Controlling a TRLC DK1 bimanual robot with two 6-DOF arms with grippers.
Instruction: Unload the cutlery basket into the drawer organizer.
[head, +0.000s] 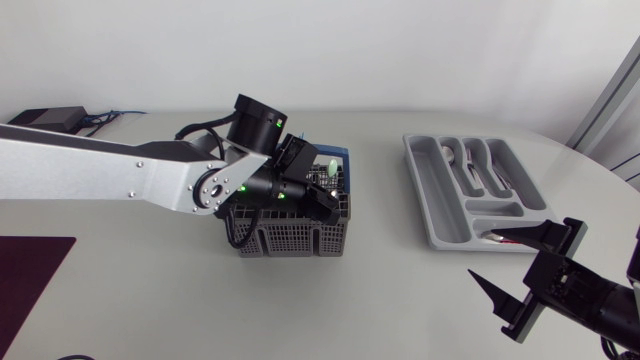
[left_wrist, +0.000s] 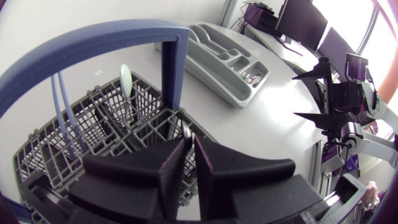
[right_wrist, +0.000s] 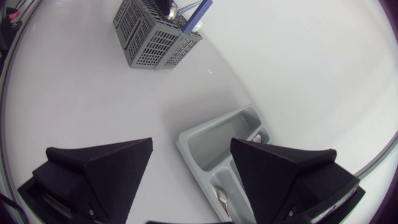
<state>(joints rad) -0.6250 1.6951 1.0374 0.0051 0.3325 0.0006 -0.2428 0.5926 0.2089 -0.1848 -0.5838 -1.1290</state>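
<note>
Left wrist view: basket (left_wrist: 38, 155) beneath jaws

A cutlery basket (head: 290, 236) sits mid-surface (head: 380, 290), the left pincer (left_wrist: 189, 140) directly over it. A drawer organizer (head: 432, 200) holding spoons (head: 452, 153) lies well apart to its right, with the right pincer (head: 482, 255) before its near corner.

Basket access: your left gripper (left_wrist: 189, 148) fills the cutlery basket's (head: 290, 238) near cells; the blue handle (left_wrist: 169, 43) arches above.
Table gap: bare table (head: 385, 230) between basket and drawer organizer (head: 440, 215) lets you pass.
Organizer corner: your right gripper (right_wrist: 191, 148), spread wide, hangs over it.
</note>
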